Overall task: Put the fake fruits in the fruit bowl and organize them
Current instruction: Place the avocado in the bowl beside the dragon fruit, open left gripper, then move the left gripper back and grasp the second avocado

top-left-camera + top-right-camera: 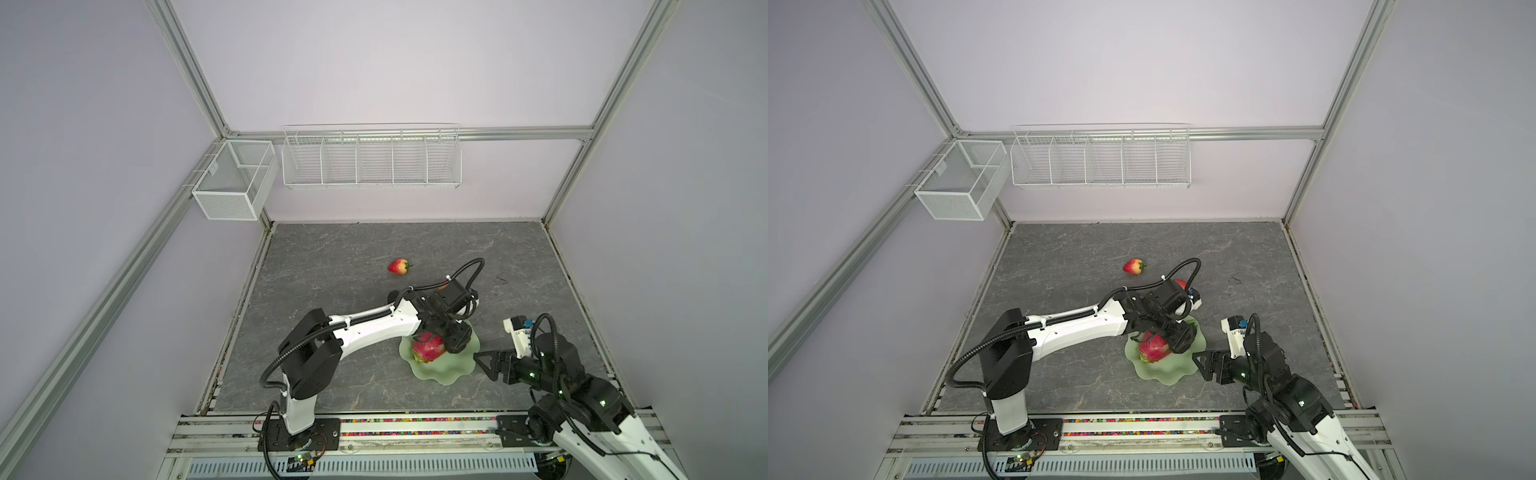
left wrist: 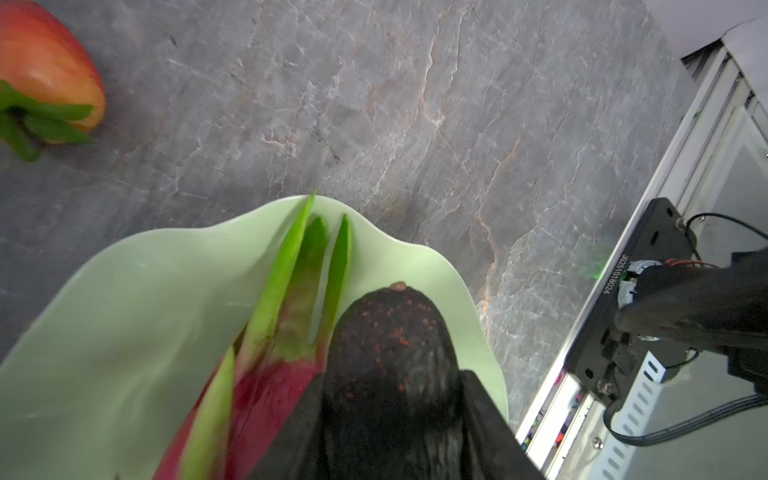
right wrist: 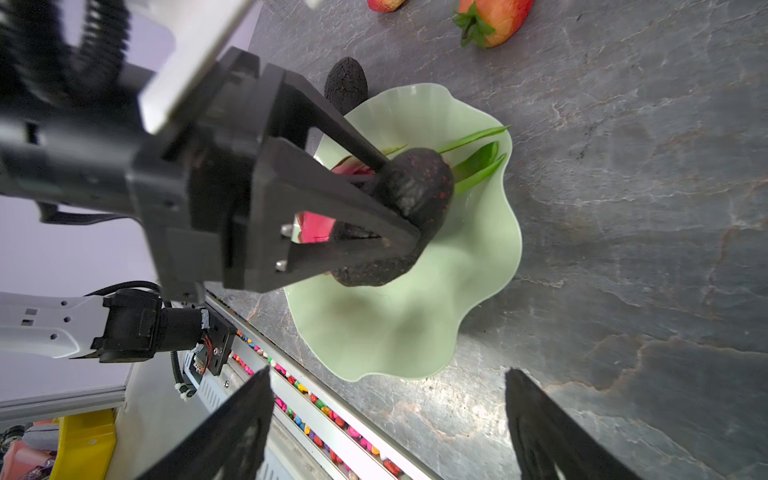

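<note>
My left gripper [image 2: 392, 382] is shut on a dark avocado [image 2: 390, 332], holding it low over the mint-green fruit bowl [image 2: 124, 311]. The avocado hangs right beside the magenta dragon fruit [image 2: 266, 374], which lies in the bowl with its green tip pointing toward the rim. In both top views the left wrist covers only the back part of the bowl [image 1: 440, 370]. A second avocado [image 3: 345, 85] lies on the table against the bowl's far rim. One strawberry [image 1: 399, 266] sits farther back, and another [image 1: 1180, 284] peeks out behind the left wrist. My right gripper [image 1: 482, 365] stands open and empty beside the bowl's right rim.
The grey marble tabletop has metal rails along its front edge [image 1: 415, 428]. White wire baskets [image 1: 370, 158] hang on the back wall and a mesh box on the left wall, well away from the arms.
</note>
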Controlling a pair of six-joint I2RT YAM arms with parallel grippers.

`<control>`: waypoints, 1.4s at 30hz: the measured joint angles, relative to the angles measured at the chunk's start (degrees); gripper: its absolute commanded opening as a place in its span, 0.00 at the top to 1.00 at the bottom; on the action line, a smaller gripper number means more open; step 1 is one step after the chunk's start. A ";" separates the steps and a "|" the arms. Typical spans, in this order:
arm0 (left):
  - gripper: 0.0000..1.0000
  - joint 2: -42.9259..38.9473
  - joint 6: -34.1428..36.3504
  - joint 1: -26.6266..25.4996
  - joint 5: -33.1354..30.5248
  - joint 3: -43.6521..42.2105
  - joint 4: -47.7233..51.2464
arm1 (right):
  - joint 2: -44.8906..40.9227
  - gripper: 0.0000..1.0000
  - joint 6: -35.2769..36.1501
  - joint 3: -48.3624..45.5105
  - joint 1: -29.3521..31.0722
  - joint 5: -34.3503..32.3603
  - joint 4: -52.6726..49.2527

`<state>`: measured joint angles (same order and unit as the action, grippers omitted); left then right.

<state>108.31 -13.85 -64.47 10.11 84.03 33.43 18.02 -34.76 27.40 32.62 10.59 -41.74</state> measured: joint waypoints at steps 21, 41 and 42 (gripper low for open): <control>0.36 0.11 0.66 -0.70 -2.73 0.11 1.20 | -0.59 0.12 0.28 -0.02 0.00 0.02 0.24; 0.26 -2.16 -9.66 27.28 -17.03 -1.92 7.04 | 37.77 0.12 12.15 10.97 3.15 8.66 22.03; 0.26 -0.85 -9.70 27.28 -16.35 -1.57 7.34 | 38.53 0.12 12.33 10.97 3.15 8.83 22.60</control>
<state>107.46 -23.55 -37.19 -6.24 82.46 40.77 56.55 -22.44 38.37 35.77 19.42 -19.14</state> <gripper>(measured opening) 0.746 0.880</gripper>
